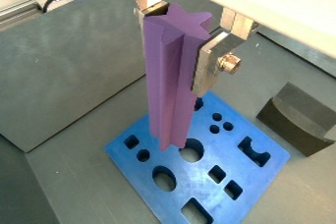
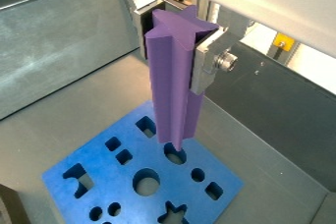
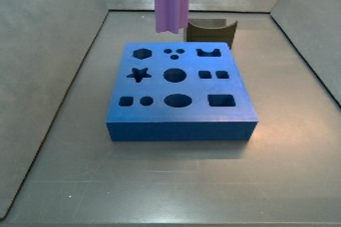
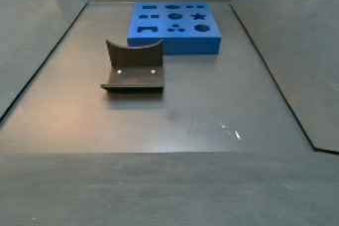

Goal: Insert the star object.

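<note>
Star object (image 1: 171, 76), a lilac ridged rod, hangs upright with its upper end pinched in the gripper (image 1: 184, 33), whose silver fingers (image 2: 207, 63) press its sides in both wrist views. Below the gripper, its lower tip hovers over the blue block (image 1: 197, 164), apart from it in a side view (image 3: 170, 2). Beyond the block on the bench (image 4: 199, 121) sits the dark brown curved piece (image 4: 133, 68).

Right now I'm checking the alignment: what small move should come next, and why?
Probably shift sideways toward the star-shaped hole before lowering: the gripper holds the star object upright above the blue block, but in a side view its lower end hangs over the block's far edge, not that hole.
</note>
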### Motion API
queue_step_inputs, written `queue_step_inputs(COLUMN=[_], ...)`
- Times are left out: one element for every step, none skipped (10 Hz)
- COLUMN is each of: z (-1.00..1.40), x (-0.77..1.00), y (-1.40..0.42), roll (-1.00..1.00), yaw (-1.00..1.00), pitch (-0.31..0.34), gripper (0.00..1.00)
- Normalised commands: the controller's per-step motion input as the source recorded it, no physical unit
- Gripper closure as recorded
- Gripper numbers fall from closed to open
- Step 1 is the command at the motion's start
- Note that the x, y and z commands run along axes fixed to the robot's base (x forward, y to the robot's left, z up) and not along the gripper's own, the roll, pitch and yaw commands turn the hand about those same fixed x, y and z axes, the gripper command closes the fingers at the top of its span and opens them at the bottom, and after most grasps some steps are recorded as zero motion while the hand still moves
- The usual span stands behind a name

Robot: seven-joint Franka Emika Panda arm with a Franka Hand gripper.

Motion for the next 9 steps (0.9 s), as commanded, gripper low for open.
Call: queue_step_inputs(z=[-0.19,-0.43,-0.59,-0.75,-0.78,-0.78,-0.8,-0.77,-0.65], x=[-0.19,-0.48,-0.46,-0.45,-0.48,-0.5,-0.21,-0.11,-0.12], y=[0.06,0.1,0.15,0.21,0.23,0.24,0.29,0.21,0.18], roll=[0.1,0.09,0.06,0.02,0.02,0.07,0.07,0.13,0.07], yaw=[-0.46,-0.74,-0.75,-0.76,-0.74,-0.7,-0.45,-0.33,-0.23], pitch=[0.0,-0.007,-0.027,-0.054,-0.07,-0.09,-0.133,-0.127,-0.184], gripper=[1.0,1.0,1.0,1.0,1.0,1.0,1.0,1.0,1.0])
